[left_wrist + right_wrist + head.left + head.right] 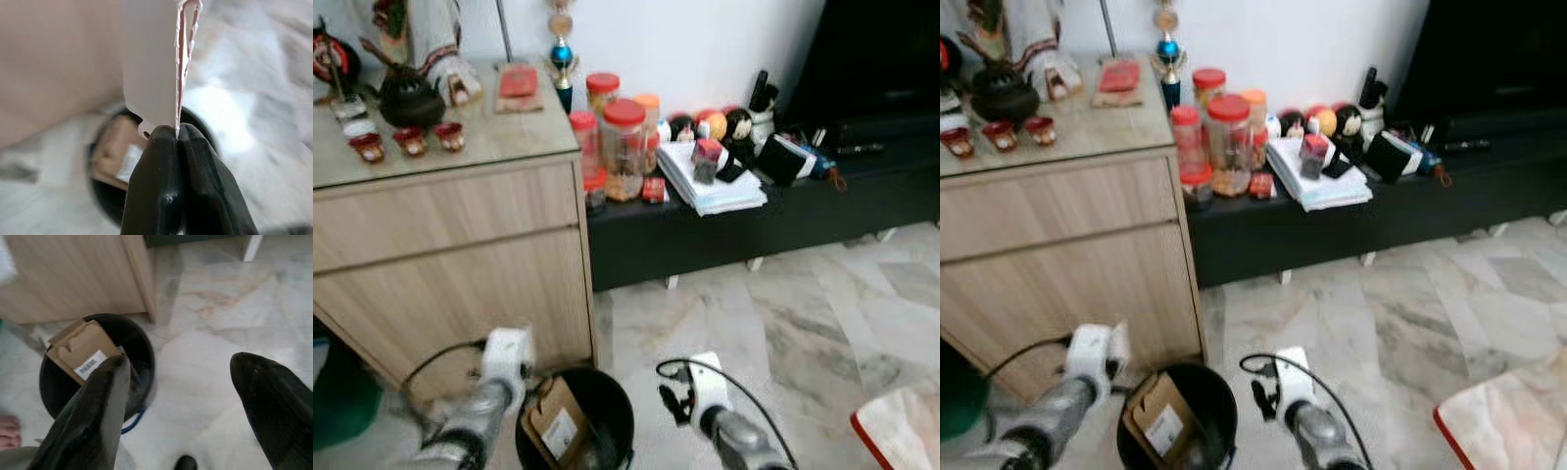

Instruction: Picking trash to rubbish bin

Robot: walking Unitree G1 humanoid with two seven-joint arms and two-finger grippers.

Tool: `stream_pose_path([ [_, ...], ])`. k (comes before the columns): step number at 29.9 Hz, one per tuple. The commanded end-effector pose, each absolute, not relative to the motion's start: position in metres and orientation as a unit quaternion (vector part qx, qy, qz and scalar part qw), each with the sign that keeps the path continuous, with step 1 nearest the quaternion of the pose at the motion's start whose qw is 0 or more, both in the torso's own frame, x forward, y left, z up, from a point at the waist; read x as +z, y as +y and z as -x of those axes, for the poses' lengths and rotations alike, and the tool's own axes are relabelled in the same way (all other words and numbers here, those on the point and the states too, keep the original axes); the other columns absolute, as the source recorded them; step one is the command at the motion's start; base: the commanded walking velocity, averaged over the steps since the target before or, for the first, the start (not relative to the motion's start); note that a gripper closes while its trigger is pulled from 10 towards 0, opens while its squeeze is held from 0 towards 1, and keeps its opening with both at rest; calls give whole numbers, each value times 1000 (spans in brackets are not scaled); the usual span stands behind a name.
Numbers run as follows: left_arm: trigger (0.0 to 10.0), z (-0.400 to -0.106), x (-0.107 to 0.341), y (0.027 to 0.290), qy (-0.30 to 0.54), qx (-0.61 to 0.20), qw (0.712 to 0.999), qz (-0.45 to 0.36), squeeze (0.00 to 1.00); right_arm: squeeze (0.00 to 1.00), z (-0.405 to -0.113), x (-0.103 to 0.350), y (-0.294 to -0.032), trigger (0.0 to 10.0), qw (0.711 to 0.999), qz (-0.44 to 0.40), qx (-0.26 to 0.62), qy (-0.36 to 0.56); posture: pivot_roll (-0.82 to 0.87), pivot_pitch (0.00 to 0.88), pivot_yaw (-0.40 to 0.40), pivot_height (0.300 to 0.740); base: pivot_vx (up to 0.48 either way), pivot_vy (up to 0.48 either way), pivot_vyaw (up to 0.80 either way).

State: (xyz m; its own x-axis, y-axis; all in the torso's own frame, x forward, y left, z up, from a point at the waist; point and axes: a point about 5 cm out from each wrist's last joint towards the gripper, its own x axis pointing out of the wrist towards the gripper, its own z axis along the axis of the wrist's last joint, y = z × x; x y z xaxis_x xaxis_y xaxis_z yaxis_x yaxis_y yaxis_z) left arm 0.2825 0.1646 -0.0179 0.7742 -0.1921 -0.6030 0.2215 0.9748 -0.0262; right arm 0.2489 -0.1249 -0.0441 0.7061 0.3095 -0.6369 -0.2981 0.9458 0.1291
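Observation:
A black rubbish bin (607, 401) stands on the marble floor by the cabinet corner, with a brown cardboard box (553, 421) leaning inside it. My left gripper (178, 134) is shut on a thin white piece of trash (149, 58) with a pinkish edge, held above the bin (100, 191). My right gripper (178, 363) is open with nothing between its fingers, hovering over the floor just beside the bin (51, 391) and its labelled box (80, 350). Both silver arms, left (475, 406) and right (729, 431), flank the bin.
A wooden cabinet (450, 255) with tea ware on top rises right behind the bin. A low black bench (754, 230) carries jars, papers and small items. A red-edged tabletop (901, 431) lies at the lower right; a green object (342, 401) sits at the left.

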Motion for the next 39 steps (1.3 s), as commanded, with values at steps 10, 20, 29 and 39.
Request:
stream_pose_path([
  [10,10000,-281,-21,149,344,-159,925,-27,1000,0,-268,-26,-106,10000,924,-11,230,305,-57,0,-39,740,0,0,0],
  [20,10000,-279,-22,154,348,-150,925,-18,1000,0,-261,-31,-108,10000,920,-10,236,312,-56,0,-45,740,0,0,0],
  [29,10000,-280,-21,162,343,-128,930,-29,1000,0,-261,-32,-111,10000,923,-13,224,312,-57,0,-47,740,0,0,0],
  [39,10000,-274,-21,206,331,-12,938,-105,0,0,-245,-47,-128,10000,925,-14,151,348,-48,0,-35,740,0,0,0],
])
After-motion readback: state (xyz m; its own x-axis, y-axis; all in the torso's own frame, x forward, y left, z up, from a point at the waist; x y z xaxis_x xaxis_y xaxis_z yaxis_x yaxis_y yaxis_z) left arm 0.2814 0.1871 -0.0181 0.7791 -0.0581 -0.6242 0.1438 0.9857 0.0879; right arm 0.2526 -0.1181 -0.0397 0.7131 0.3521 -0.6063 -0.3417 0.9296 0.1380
